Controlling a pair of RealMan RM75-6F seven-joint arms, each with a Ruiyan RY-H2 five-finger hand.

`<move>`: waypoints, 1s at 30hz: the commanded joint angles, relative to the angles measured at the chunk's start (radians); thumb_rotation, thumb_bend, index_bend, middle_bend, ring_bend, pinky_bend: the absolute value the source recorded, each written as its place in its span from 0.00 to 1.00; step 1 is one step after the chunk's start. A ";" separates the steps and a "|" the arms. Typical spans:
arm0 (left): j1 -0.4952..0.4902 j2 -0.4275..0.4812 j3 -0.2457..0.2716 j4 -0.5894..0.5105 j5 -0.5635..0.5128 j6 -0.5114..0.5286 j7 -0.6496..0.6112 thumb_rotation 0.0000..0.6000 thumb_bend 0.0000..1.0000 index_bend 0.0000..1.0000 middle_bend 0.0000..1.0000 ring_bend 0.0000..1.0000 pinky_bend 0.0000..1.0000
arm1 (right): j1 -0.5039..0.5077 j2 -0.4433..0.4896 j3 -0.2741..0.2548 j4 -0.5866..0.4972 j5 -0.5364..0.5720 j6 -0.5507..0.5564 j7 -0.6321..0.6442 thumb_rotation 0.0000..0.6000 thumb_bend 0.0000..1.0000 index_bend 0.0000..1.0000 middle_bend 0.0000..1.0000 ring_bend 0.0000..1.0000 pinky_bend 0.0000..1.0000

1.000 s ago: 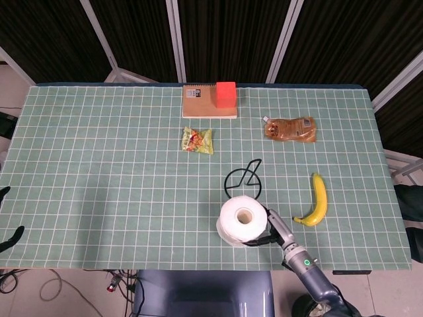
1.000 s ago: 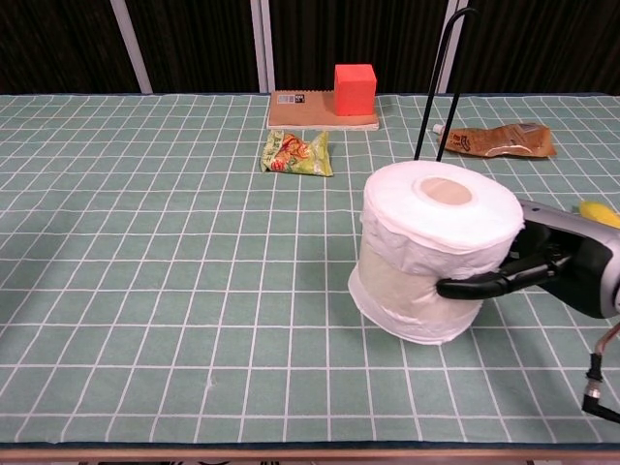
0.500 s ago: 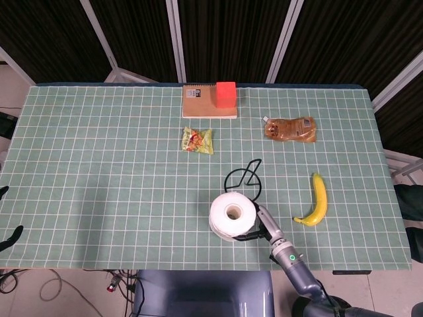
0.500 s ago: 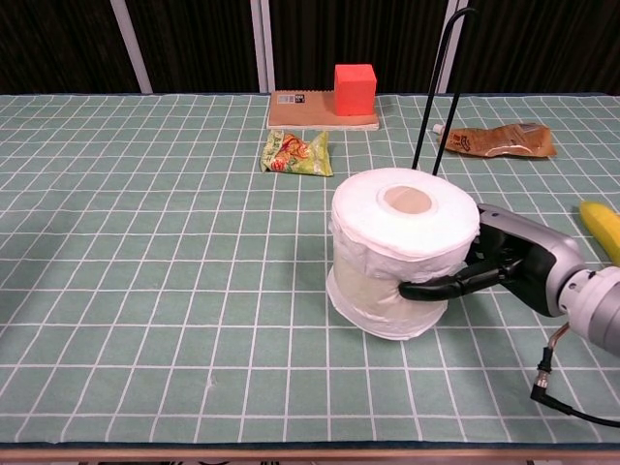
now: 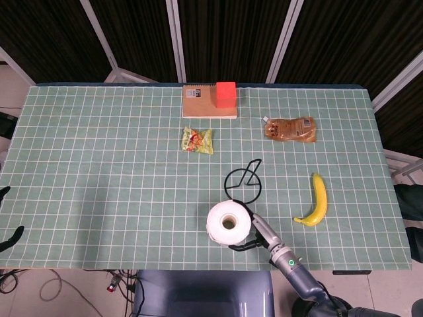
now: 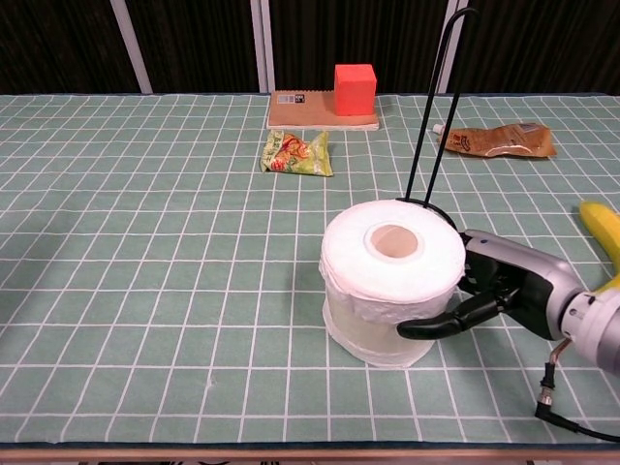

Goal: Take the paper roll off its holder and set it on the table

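The white paper roll (image 5: 227, 224) (image 6: 391, 280) stands upright, core hole facing up, near the table's front edge. My right hand (image 5: 254, 234) (image 6: 489, 294) grips its right side, dark fingers (image 6: 436, 325) wrapped around its lower front. The black wire holder (image 5: 242, 179) (image 6: 441, 97) stands bare just behind the roll, its ring base on the cloth and its hooked rod upright. The roll is off the holder; whether its base touches the table I cannot tell. My left hand shows only at the left edge of the head view.
A banana (image 5: 316, 201) lies right of the holder. Further back are a green snack packet (image 5: 197, 140), a brown pouch (image 5: 289, 128), and a red cube (image 5: 226, 94) on a brown notebook (image 5: 201, 102). The green checked cloth (image 5: 99, 172) covers the table.
My right hand has carried the roll leftward and toward the front edge, away from the holder, and lowered it, over the last second.
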 commanded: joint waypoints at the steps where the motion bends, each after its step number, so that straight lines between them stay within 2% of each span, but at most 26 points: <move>1: -0.001 -0.001 0.001 0.000 0.000 -0.001 0.003 1.00 0.22 0.12 0.00 0.00 0.03 | 0.000 0.036 -0.006 -0.023 -0.030 0.021 0.022 1.00 0.00 0.00 0.00 0.00 0.00; 5: -0.002 -0.005 0.002 0.001 0.002 -0.002 0.011 1.00 0.22 0.12 0.00 0.00 0.03 | -0.025 0.123 -0.015 -0.077 -0.077 0.090 0.064 1.00 0.00 0.00 0.00 0.00 0.00; 10: -0.003 -0.009 0.003 -0.001 0.002 -0.003 0.022 1.00 0.22 0.12 0.00 0.00 0.03 | -0.071 0.279 -0.023 -0.151 -0.153 0.213 0.123 1.00 0.00 0.00 0.00 0.00 0.00; 14: 0.001 -0.009 -0.003 -0.002 -0.004 0.007 0.021 1.00 0.22 0.12 0.00 0.00 0.03 | -0.123 0.434 -0.069 -0.190 -0.231 0.311 0.152 1.00 0.00 0.00 0.00 0.00 0.00; 17: 0.002 -0.007 -0.005 -0.002 -0.008 0.008 0.017 1.00 0.22 0.12 0.00 0.00 0.03 | -0.165 0.549 -0.107 -0.187 -0.276 0.375 0.112 1.00 0.00 0.00 0.00 0.00 0.00; 19: 0.002 -0.007 -0.004 -0.002 -0.006 0.009 0.017 1.00 0.22 0.12 0.00 0.00 0.03 | -0.197 0.595 -0.117 -0.161 -0.287 0.423 0.020 1.00 0.00 0.00 0.00 0.00 0.00; 20: 0.002 -0.007 -0.003 -0.003 -0.004 0.009 0.017 1.00 0.22 0.12 0.00 0.00 0.03 | -0.223 0.601 -0.111 -0.129 -0.286 0.467 -0.080 1.00 0.00 0.00 0.00 0.00 0.00; 23: 0.002 -0.006 -0.001 -0.004 -0.004 0.005 0.019 1.00 0.22 0.12 0.00 0.00 0.03 | -0.295 0.557 -0.094 -0.035 -0.292 0.593 -0.405 1.00 0.00 0.00 0.00 0.00 0.00; 25: 0.000 -0.006 0.000 -0.005 -0.004 0.001 0.021 1.00 0.22 0.12 0.00 0.00 0.03 | -0.329 0.518 -0.093 0.009 -0.303 0.647 -0.558 1.00 0.00 0.00 0.00 0.00 0.00; 30: -0.005 -0.008 0.003 -0.003 -0.001 -0.009 0.025 1.00 0.22 0.12 0.00 0.00 0.03 | -0.354 0.459 -0.086 0.070 -0.319 0.699 -0.701 1.00 0.00 0.00 0.00 0.00 0.00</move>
